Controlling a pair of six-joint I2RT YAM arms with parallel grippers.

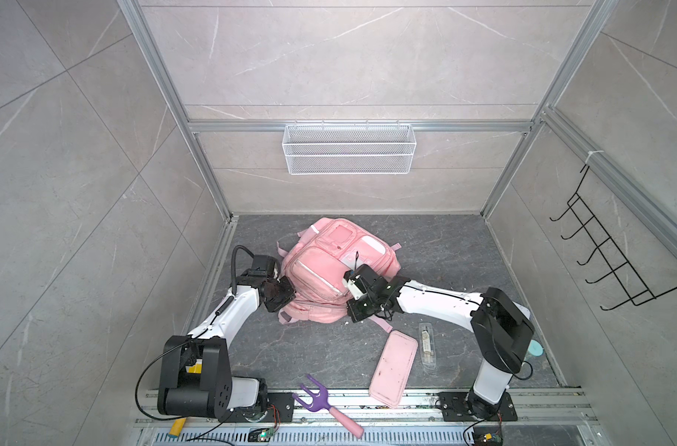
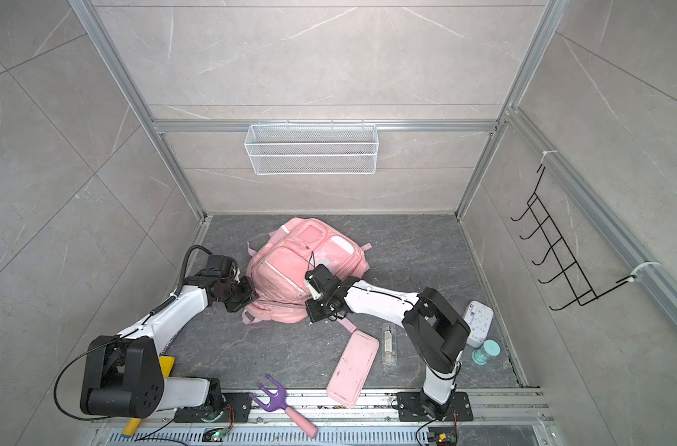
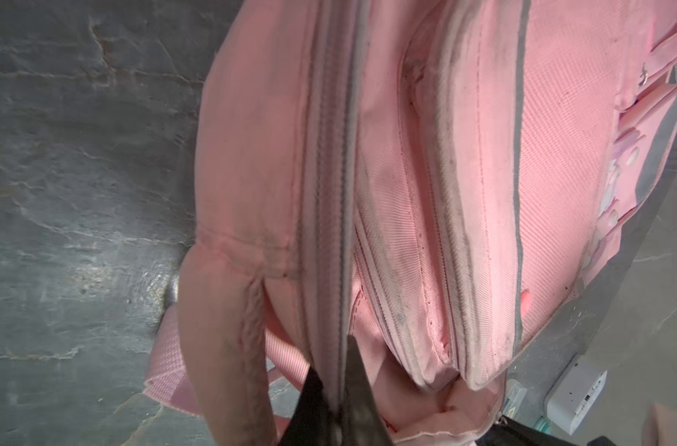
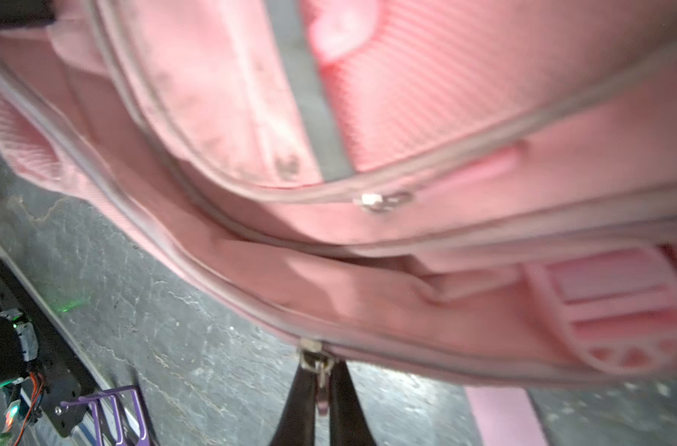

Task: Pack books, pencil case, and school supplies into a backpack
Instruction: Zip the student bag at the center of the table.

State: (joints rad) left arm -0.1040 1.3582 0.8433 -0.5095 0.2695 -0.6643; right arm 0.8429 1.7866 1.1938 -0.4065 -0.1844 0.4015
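Because the backpack [image 1: 321, 266] is soft fabric lying slumped on the dark floor between the two arms, it is judged likely to sag, fold and slide rather than resist a pull. One side therefore has to be anchored while the zip is worked. The left gripper [image 3: 335, 359] is seen with its jaws pinched together on the zip seam at the bag's side, so a fold of cloth and tape is held there. The right gripper [image 4: 321, 370] is closed tight on the small metal zipper pull [image 4: 322, 386] at the edge nearer the robot. That pull is thin, smooth and probably easy to lose, so a straight tug along the zip line is advised. The pencil case [image 1: 392, 367] lies flat on the floor in front of the bag, its near end over the front rail. It looks light and fairly stiff, and is best taken across its narrow width. The school supplies [image 1: 427, 343] packet rests just beside it. Its clear plastic is expected to be slippery and flimsy, so a grip by the long edges is suggested. The books cannot be made out in any view.
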